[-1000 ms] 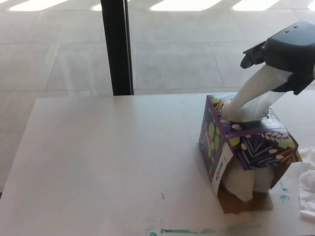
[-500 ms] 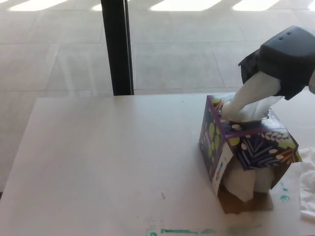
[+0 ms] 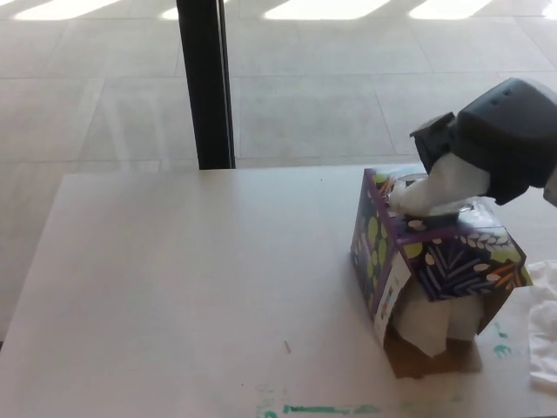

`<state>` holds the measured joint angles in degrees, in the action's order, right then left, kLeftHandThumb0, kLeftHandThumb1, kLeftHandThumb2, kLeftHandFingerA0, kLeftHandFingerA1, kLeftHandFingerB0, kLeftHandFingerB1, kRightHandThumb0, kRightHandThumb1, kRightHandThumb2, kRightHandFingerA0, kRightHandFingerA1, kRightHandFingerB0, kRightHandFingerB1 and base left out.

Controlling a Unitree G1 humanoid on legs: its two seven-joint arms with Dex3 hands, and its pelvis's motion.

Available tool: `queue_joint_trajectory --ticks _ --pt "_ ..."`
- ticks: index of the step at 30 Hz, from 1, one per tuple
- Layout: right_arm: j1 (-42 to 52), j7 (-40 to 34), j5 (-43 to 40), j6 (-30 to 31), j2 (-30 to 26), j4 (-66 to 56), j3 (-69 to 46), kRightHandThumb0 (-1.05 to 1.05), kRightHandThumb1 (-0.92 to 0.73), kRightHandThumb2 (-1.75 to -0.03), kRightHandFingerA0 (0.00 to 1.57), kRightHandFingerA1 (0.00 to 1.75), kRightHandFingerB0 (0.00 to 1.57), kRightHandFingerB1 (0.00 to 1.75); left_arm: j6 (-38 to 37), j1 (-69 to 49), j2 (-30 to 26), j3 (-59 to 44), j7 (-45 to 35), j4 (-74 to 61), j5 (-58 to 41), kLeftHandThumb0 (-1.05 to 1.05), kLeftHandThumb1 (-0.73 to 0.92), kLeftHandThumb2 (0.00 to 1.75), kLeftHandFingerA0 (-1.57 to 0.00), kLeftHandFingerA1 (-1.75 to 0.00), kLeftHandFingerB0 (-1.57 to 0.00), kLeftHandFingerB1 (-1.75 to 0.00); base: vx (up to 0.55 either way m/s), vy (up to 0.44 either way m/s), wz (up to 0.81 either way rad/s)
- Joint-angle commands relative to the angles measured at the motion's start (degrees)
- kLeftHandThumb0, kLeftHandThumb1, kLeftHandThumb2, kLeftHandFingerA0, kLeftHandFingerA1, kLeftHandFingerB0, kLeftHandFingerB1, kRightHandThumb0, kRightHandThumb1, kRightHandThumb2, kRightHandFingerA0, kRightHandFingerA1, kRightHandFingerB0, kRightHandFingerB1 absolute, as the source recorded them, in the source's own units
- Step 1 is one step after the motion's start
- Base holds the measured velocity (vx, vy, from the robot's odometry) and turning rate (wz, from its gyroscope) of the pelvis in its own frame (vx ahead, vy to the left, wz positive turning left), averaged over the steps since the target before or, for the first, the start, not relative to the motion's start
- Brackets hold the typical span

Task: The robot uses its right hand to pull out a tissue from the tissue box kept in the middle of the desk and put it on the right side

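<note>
The right hand sits low over the box, its fingers closed on the tissue that rises from the top opening. The box stands at about 4 o'clock on the bench. More tissue lies at the bench's 3 o'clock edge.

— Where's the right hand?
— Far right, hanging low, knuckles up, fingers closed around a tissue.
— And the left hand?
— Can't see it from here.
</note>
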<state>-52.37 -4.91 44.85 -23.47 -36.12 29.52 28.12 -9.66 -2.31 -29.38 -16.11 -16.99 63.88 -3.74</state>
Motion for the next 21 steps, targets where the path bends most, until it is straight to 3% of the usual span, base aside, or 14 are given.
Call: queue_joint_trajectory --ticks 1,2,4,5,6,7,8,12,13,15,16,17,21 --pt "-0.01 -9.84 -3.35 -0.31 2.46 2.24 -7.34 -0.22 -0.48 -1.11 0.98 1.75 0.81 1.42 -1.96 -0.37 -0.48 -0.55 -0.1 -0.04 -0.79 -0.92 0.87 0.99 -0.75 -1.11 -0.56 -1.0 0.0 0.0 0.0" --pt "0.03 -9.82 -3.06 -0.51 2.66 2.37 -7.71 -0.22 -0.48 -1.11 0.98 1.75 0.81 1.42 -1.97 -0.37 -0.48 -0.56 -0.1 -0.03 -0.78 -0.92 0.87 0.99 -0.75 -1.11 -0.56 -1.0 0.0 0.0 0.0" --pt "-0.16 -14.48 -2.81 2.27 3.49 2.39 -11.1 -0.23 -0.44 -1.18 0.96 1.75 0.66 1.67 -1.95 -0.94 -0.52 -0.41 -0.29 0.22 -0.59 -0.92 0.88 0.99 -0.78 -1.11 -0.57 -1.0 0.0 0.0 0.0" --pt "-0.3 -14.4 -3.37 2.69 3.62 2.38 -12.23 -0.32 -0.48 -1.15 1.22 1.41 0.94 1.25 -2.12 -1.18 -0.57 -0.34 -0.41 0.14 -0.52 -0.93 0.88 0.99 -0.79 -1.11 -0.56 -0.99 0.0 0.0 0.0" --pt "-0.73 -13.89 -4.03 3.81 3.74 2.11 -13.66 -0.24 -0.45 -1.18 0.97 1.75 0.69 1.63 -2.34 -1.33 -0.6 -0.36 -0.52 0.14 -0.54 -0.93 0.88 0.98 -0.79 -1.11 -0.57 -1.0 0.0 0.0 0.0" --pt "-0.99 -14.13 -3.78 4.43 3.86 1.88 -14.51 -0.24 -0.45 -1.18 0.97 1.75 0.69 1.63 -2.54 -1.44 -0.6 -0.47 -0.59 0.23 -0.64 -0.93 0.88 0.98 -0.79 -1.11 -0.57 -1.0 0.0 0.0 0.0" --pt "-2.93 -16.87 -4.51 4.63 4.4 3.44 -16.64 -0.24 -0.5 -1.21 1.04 1.75 0.85 1.27 -2.32 -1.61 -0.69 -0.38 -0.34 -0.27 -0.53 -0.92 0.87 1.0 -0.77 -1.1 -0.57 -1.0 0.0 0.0 0.0" --pt "-4.91 -18.26 -3.84 5.06 4.86 4.63 -18.81 -0.25 -0.53 -1.2 1.02 1.75 0.8 1.41 -1.64 -1.92 -0.52 -0.78 -0.64 -1.07 -1.1 -0.89 0.88 1.0 -0.76 -1.11 -0.56 -0.99 0.0 0.0 0.0" --pt "-5.98 -18.92 -4.01 5.41 4.78 5.12 -19.71 -0.27 -0.42 -1.32 1.08 1.75 0.88 1.37 -1.88 -1.78 -0.48 -0.9 -0.71 -0.53 -1.17 -0.91 0.88 0.97 -0.76 -1.12 -0.58 -1.0 0.0 0.0 0.0" --pt "-7.87 -19.95 -4.41 6.27 4.71 5.9 -21.4 -0.29 -0.42 -1.32 1.08 1.75 0.89 1.36 -2.32 -1.84 -0.44 -1.09 -0.73 0.35 -1.23 -0.96 0.88 0.96 -0.76 -1.11 -0.58 -1.01 0.0 0.0 0.0" --pt "-8.69 -21.01 -4.42 6.47 4.6 6.17 -22.31 -0.32 -0.31 -1.3 1.15 1.75 0.93 1.34 -2.03 -2.2 -0.35 -1.31 -0.81 -0.1 -1.48 -0.98 0.87 0.95 -0.76 -1.11 -0.57 -1.01 0.0 0.0 0.0" --pt "-9.2 -21.53 -4.4 6.48 4.5 6.45 -22.87 -0.27 -0.4 -1.35 1.1 1.75 0.91 1.42 -1.68 -2.18 -0.25 -1.59 -0.92 -0.15 -1.78 -0.96 0.87 0.94 -0.73 -1.11 -0.58 -1.02 0.0 0.0 0.0" --pt "-10.31 -22.27 -5.52 7.99 4.55 6.63 -25.56 -0.27 -0.42 -1.3 1.07 1.75 0.87 1.51 -0.84 -1.96 -0.06 -1.82 -0.45 0.15 -1.66 -0.87 0.87 0.99 -0.72 -1.1 -0.57 -1.02 0.0 0.0 0.0"
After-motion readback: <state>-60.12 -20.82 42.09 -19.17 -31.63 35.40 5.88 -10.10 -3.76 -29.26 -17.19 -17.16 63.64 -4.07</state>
